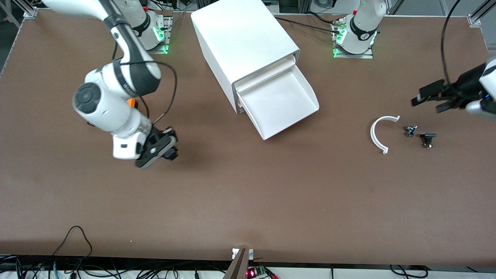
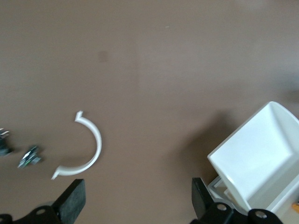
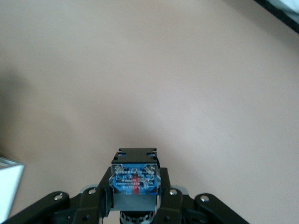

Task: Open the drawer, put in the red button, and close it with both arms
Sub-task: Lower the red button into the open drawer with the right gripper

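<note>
My right pincer grips the red button above the surface; next, carry it over the open drawer; left pincer waits agape

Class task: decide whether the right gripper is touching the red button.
Touching. The right wrist view shows the right gripper with its fingers shut against both sides of the red button, its dark block body held above the table.

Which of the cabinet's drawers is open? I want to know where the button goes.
The top drawer, pulled out over the table; the one below it stays in the cabinet.
</note>
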Motion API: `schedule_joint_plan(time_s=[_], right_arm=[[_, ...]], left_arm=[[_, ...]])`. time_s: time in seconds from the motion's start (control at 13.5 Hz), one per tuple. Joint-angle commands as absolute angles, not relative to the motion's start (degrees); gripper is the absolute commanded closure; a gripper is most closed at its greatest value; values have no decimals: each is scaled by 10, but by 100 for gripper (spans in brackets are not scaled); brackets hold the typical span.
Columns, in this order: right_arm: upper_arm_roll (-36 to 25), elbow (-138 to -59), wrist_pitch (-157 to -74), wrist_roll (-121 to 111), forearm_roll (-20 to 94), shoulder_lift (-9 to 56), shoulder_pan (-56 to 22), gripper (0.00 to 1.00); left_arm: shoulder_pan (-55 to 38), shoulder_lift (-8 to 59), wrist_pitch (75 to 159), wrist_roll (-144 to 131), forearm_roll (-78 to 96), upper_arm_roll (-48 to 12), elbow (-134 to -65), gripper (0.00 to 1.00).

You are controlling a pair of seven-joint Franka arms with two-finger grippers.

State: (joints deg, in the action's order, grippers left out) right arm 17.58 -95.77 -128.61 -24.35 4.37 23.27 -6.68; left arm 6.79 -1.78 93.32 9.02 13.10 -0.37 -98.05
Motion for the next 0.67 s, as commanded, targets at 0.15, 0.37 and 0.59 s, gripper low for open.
schedule_joint_plan(time_s=[0.15, 0.37, 0.59], right_arm=[[221, -855, -1284, -267, 40, 269, -144, 65], [221, -800, -1302, -274, -1, 307, -212, 65], [218, -764, -1296, -301, -22, 338, -273, 65]], left_arm=[[14, -29, 863, -91, -11, -30, -935, 0], [10, -33, 852, -112, -28, -26, -911, 0], [11, -35, 855, -111, -28, -20, -911, 0]])
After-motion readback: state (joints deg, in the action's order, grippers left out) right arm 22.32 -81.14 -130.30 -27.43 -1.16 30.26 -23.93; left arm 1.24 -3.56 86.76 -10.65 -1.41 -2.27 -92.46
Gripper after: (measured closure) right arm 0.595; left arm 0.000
